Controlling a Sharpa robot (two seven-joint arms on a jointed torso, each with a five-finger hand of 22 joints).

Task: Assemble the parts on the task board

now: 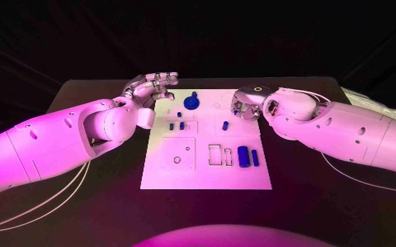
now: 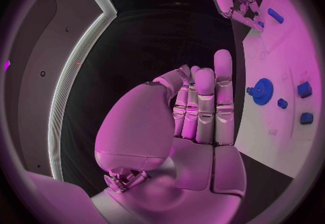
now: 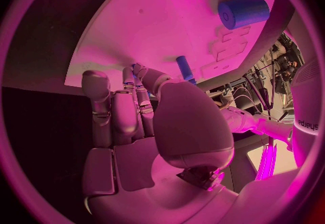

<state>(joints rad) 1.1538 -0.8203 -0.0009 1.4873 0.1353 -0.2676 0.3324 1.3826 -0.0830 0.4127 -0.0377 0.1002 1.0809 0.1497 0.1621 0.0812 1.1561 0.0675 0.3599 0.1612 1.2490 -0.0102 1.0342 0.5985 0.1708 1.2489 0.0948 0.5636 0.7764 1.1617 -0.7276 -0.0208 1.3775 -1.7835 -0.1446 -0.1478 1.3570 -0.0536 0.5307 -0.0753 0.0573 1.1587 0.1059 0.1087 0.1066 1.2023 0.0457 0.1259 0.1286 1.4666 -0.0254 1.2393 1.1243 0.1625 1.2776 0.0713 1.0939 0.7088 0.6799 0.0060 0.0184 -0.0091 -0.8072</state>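
- Head view: a black table (image 1: 74, 95) carries the white board (image 1: 206, 170) in the middle, with an arm coming in from each side.
- The left hand (image 1: 153, 88) is raised at the board's far left corner. The left wrist view shows its fingers (image 2: 203, 105) straight and pressed together, thumb beside them, nothing held.
- The right hand (image 1: 248, 103) is over the board's far right part, fingers curled down. The right wrist view shows the fingertips (image 3: 138, 72) at a small blue peg (image 3: 184, 68) on the board; I cannot tell whether they grip it or only touch it.
- A thick blue cylinder (image 1: 244, 155) lies near the board's right edge, a thinner blue rod (image 1: 256, 157) just beside it. The right wrist view shows the cylinder's flat end (image 3: 227, 15).
- A blue gear (image 1: 191, 102) sits at the far middle; the left wrist view shows its teeth.
- Small blue blocks (image 1: 175, 126) sit left of centre.
- "Sharpa" can be read on the white body in the right wrist view.
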